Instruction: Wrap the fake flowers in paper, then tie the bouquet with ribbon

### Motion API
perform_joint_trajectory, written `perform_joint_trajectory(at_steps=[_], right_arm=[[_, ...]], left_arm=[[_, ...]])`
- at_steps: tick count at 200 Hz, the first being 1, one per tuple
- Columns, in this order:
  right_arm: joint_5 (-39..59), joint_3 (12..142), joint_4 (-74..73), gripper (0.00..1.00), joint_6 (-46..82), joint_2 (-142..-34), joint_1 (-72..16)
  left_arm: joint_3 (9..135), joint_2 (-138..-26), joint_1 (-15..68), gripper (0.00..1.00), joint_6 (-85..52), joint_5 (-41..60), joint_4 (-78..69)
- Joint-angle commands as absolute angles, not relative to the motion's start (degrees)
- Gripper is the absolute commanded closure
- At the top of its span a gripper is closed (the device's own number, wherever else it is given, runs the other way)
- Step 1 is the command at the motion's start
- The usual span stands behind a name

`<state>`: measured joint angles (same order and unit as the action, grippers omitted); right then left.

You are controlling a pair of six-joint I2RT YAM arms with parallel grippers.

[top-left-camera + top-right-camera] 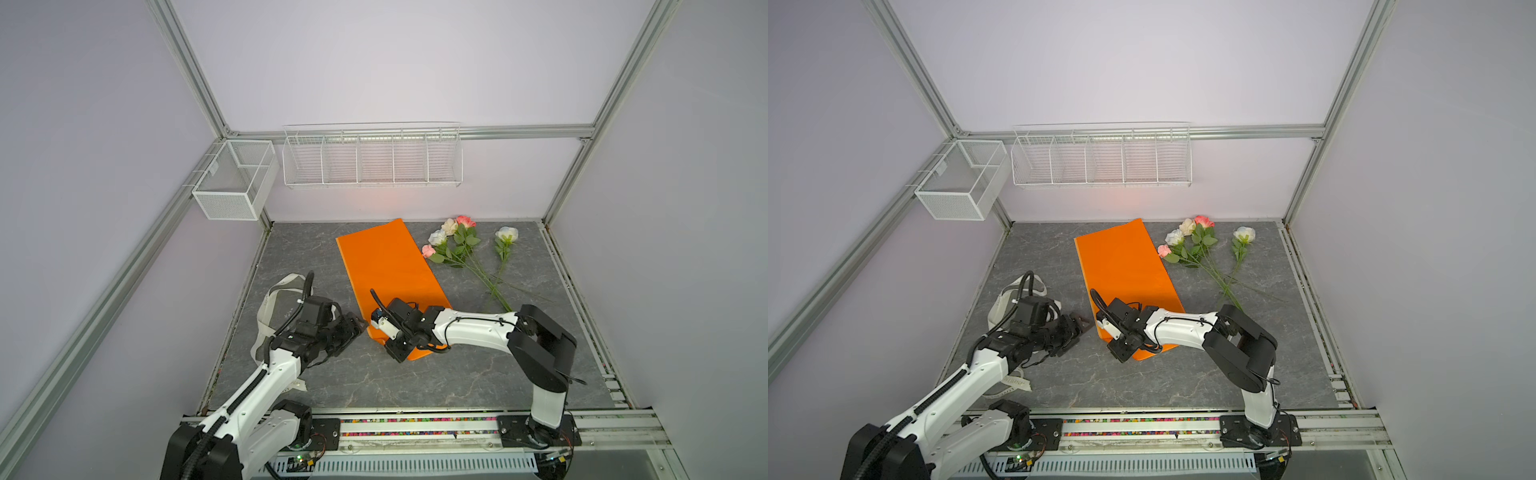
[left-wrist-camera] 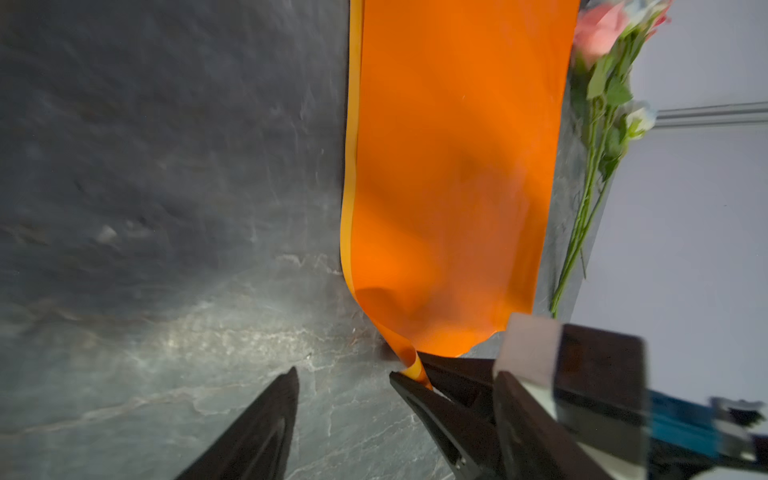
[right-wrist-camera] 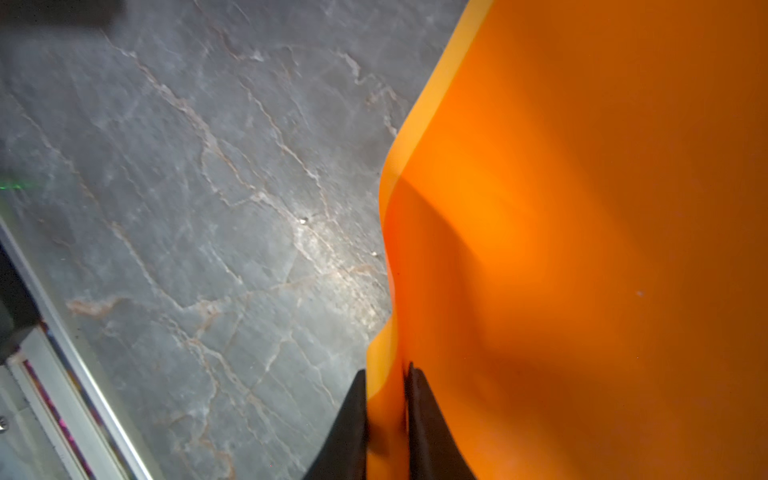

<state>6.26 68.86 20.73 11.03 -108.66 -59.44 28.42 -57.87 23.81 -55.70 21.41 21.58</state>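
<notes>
Lying flat on the grey, stone-veined table point(image 1: 415, 374) in both top views, a long rectangular sheet of smooth orange paper point(image 1: 386, 262) reaches from near the back wall toward the arms. Fake flowers point(image 1: 455, 245), small pink, cream and white roses on thin green stems, lie loose just beside its far right edge. A cream ribbon point(image 1: 265, 306) loops limply beneath the left arm. The right gripper point(image 1: 376, 332) sits at the sheet's near left corner, and the left gripper point(image 1: 358, 327) is just beside it.

From the left wrist, the left jaws stand wide over bare table, with one tapered black finger beside the curled, glossy corner.

From the right wrist, the right jaws are narrow, pinching the paper's raised edge.
</notes>
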Motion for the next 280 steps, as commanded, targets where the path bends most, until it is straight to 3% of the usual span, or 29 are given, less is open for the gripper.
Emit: perform_joint_trajectory(at_steps=[1, 59, 106, 158, 182, 198, 226, 280], right_arm=[[9.3, 66.8, 17.3, 0.8, 13.2, -107.2, -59.2], [10.4, 64.7, 14.9, 0.8, 13.9, -106.2, -58.6], [11.1, 63.7, 12.9, 0.79, 14.5, -106.4, -58.4], [11.7, 63.3, 12.4, 0.78, 14.5, -106.4, -58.4], [11.8, 63.2, 12.3, 0.78, 14.6, -106.3, -58.4], [12.0, 63.1, 12.6, 0.76, 14.6, -105.9, -58.4], [14.7, 62.2, 12.2, 0.71, 15.4, -104.3, -57.4], [21.1, 61.3, 12.3, 0.61, 15.4, -102.3, -55.5]], left_arm=[[26.4, -59.8, 26.3, 0.26, -65.4, 20.2, 14.6], [22.4, -67.8, 28.6, 0.32, -73.4, 23.9, 0.9], [19.7, -69.5, 28.7, 0.55, -78.0, 22.7, -4.1], [19.8, -75.0, 29.2, 0.54, -79.3, 24.8, -8.1], [19.9, -76.0, 29.4, 0.61, -79.5, 24.4, -8.6], [19.8, -76.1, 29.6, 0.76, -79.6, 24.4, -9.0], [19.5, -75.4, 29.7, 0.84, -79.2, 23.4, -8.4], [18.7, -76.3, 29.8, 0.84, -78.0, 23.9, -9.8]])
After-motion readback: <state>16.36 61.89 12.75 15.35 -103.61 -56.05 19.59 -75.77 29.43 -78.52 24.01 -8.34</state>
